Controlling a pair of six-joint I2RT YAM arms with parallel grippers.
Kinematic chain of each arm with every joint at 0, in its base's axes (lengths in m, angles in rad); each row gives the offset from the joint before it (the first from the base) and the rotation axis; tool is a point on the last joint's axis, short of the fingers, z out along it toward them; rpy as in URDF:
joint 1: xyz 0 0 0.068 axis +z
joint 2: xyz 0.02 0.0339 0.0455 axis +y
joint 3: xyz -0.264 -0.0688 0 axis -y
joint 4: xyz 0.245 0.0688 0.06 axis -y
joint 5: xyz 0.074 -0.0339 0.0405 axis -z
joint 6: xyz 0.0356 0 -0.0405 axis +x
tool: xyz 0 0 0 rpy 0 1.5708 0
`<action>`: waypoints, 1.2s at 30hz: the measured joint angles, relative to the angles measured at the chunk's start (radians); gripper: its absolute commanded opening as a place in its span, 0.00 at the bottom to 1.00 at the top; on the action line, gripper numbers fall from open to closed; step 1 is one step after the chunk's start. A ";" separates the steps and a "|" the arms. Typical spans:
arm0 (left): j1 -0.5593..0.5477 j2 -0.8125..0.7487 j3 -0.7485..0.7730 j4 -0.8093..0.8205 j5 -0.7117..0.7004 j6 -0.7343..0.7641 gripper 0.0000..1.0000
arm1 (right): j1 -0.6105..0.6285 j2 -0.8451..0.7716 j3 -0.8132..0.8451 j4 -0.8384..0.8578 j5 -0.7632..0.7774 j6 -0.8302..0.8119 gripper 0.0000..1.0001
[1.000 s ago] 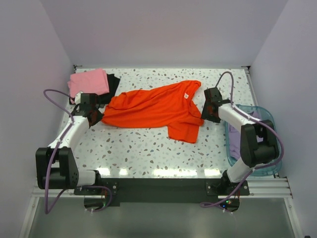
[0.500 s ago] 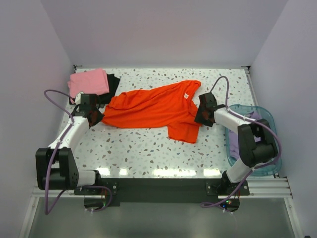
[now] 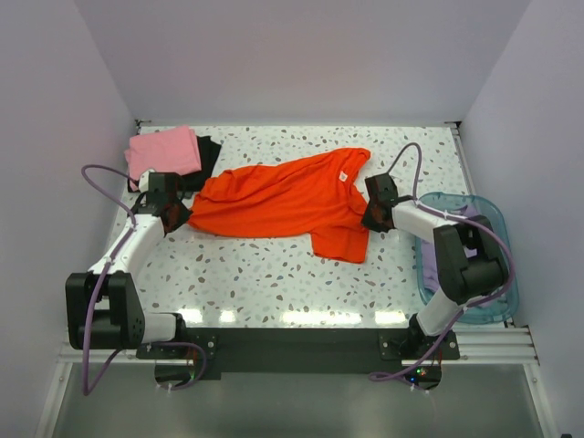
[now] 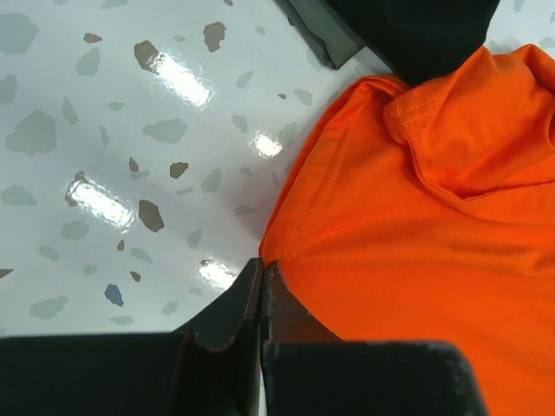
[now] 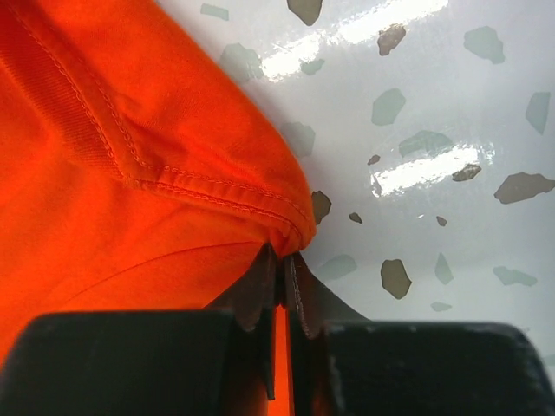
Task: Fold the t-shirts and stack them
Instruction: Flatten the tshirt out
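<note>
Pinching orange-red t-shirt; label unreadable.

Black t-shirt mostly beneath pink t-shirt

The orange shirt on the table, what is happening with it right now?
Two robot arms hold the orange-red t-shirt, which lies spread out and unfolded on the speckled table. The left pincer is shut on its left edge and the right pincer is shut on a stitched hem at its right edge. At the far left corner, a folded pink t-shirt lies on a black t-shirt. Pale lavender cloth sits in the blue plastic basket on the right.
</note>
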 measured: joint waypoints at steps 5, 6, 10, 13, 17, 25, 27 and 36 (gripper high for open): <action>0.000 -0.007 0.000 -0.001 0.002 0.020 0.00 | 0.000 -0.059 0.002 -0.060 0.007 -0.002 0.00; 0.000 -0.011 0.000 -0.003 0.002 0.024 0.00 | -0.001 -0.092 0.005 -0.082 0.009 -0.005 0.00; 0.000 -0.046 0.002 -0.017 0.009 0.044 0.00 | -0.010 -0.274 0.071 -0.198 0.023 -0.029 0.00; 0.000 -0.095 0.025 -0.047 0.024 0.068 0.00 | -0.018 -0.420 0.172 -0.271 0.040 -0.044 0.00; 0.000 -0.186 0.102 -0.099 0.044 0.096 0.00 | -0.020 -0.560 0.328 -0.352 0.044 -0.061 0.00; 0.000 -0.396 0.423 -0.204 0.101 0.113 0.00 | -0.020 -0.638 0.730 -0.549 0.057 -0.104 0.00; 0.000 -0.409 0.510 -0.217 0.118 0.113 0.00 | -0.020 -0.633 0.827 -0.575 0.057 -0.114 0.00; 0.000 -0.291 0.647 -0.183 0.164 0.102 0.00 | -0.022 -0.526 0.966 -0.537 0.042 -0.149 0.00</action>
